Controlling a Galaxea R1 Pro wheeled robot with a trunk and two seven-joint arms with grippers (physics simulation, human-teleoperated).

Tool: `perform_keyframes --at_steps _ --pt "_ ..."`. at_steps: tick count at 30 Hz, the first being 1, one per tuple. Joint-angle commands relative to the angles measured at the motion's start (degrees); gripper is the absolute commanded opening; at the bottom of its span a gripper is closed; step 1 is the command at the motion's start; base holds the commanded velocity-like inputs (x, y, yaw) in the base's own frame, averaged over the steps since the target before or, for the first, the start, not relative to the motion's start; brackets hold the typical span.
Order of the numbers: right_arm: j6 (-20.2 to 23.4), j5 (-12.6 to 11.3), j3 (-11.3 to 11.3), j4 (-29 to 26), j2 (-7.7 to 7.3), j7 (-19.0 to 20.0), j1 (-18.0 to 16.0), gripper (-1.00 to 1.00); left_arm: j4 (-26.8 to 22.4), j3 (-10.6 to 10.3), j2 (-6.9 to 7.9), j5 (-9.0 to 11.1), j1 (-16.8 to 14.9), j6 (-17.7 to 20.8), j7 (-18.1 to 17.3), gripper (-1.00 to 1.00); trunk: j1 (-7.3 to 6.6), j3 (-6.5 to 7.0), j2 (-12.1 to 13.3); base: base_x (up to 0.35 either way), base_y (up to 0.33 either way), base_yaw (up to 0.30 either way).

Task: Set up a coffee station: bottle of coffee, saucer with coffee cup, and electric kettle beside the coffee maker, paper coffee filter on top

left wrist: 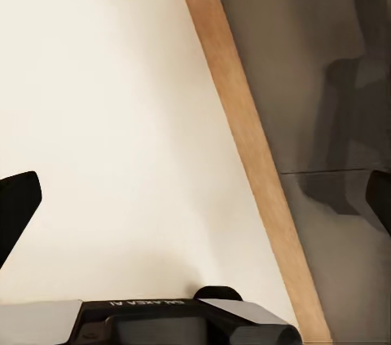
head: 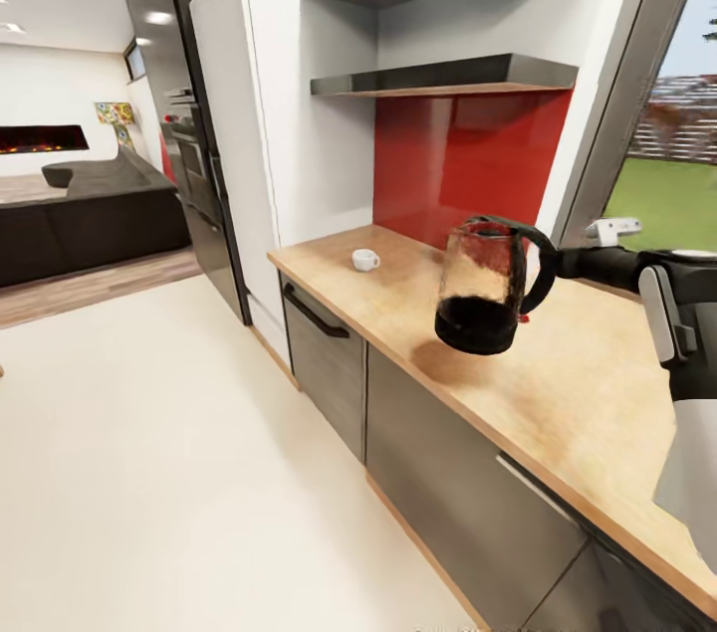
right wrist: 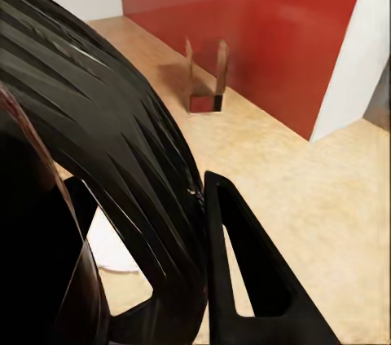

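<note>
The electric kettle [head: 485, 286] is held clear of the kitchen countertop [head: 558, 393], its shadow lying on the wood directly below. Its long axis runs top to base and leans slightly, the black lid end tipped toward the red backsplash [head: 458, 154]. The black loop handle faces the right arm. The lower part of the glass body looks dark (whether that is liquid or only the black base cannot be told).

In the head view the right gripper [head: 551, 264] meets the kettle at the handle. In the right wrist view a black finger [right wrist: 244, 272] stands just beside the ribbed black handle, which passes between the fingers; the right claw is clamped on the kettle's handle.

The coffee cup [head: 365, 260] sits upright on the countertop near its far end, well apart from the kettle, handle toward the backsplash. Its contents cannot be made out.

The kitchen shelf [head: 448, 75] hangs above the backsplash; its upper surface is hidden from this angle.

In the right wrist view a small object with two brown uprights stands on the worktop near the backsplash; it is too indistinct to identify.

In the left wrist view the left gripper [left wrist: 195, 206] has its fingertips wide apart at the picture's edges, holding nothing, over pale floor [left wrist: 106, 117] beside a wooden plinth strip [left wrist: 252, 149] and grey cabinet fronts [left wrist: 326, 59].
</note>
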Motion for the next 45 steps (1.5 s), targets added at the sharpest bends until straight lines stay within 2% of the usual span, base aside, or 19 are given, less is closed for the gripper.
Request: perform_keyframes --at_steps 1,3,7,11,31,40,45 --pt "0.7 -0.5 -0.1 0.0 0.0 0.1 -0.1 -1.0 0.0 -0.5 0.01 0.4 0.0 -0.3 -0.1 1.0 0.0 -0.03 0.0 0.0 0.0 -0.272" --pt "1.2 -0.5 -0.3 0.0 0.0 0.0 -0.1 -1.0 0.0 -0.5 0.01 0.4 0.0 -0.3 0.0 1.0 0.0 0.03 0.0 0.0 0.0 -0.272" --pt "1.7 -0.6 -2.2 0.0 0.0 0.1 -0.1 -1.0 0.0 -0.5 0.01 0.4 0.0 -0.3 0.0 1.0 0.0 0.13 0.0 0.0 0.0 -0.272" --pt "1.8 -0.7 -2.6 0.0 0.0 0.1 0.0 -1.0 0.0 -0.5 0.01 0.4 0.0 -0.3 0.0 1.0 0.0 0.24 0.0 0.0 0.0 -0.272" --pt "1.9 -0.7 -2.7 0.0 0.0 0.1 -0.1 -1.0 0.0 -0.5 0.01 0.4 0.0 -0.3 0.0 1.0 0.0 0.78 0.0 0.0 0.0 -0.271" --pt "1.9 -0.7 -2.7 0.0 0.05 0.2 0.0 -1.0 0.0 -0.5 -0.16 0.4 0.0 -0.3 0.0 1.0 0.0 0.84 0.0 -0.194 0.092 -0.062" --pt "1.9 -0.2 -2.7 -0.1 0.01 4.2 0.0 -1.0 0.0 -0.5 -0.32 0.4 0.0 -0.3 0.0 1.0 0.0 0.84 0.0 -0.28 0.144 -0.005"
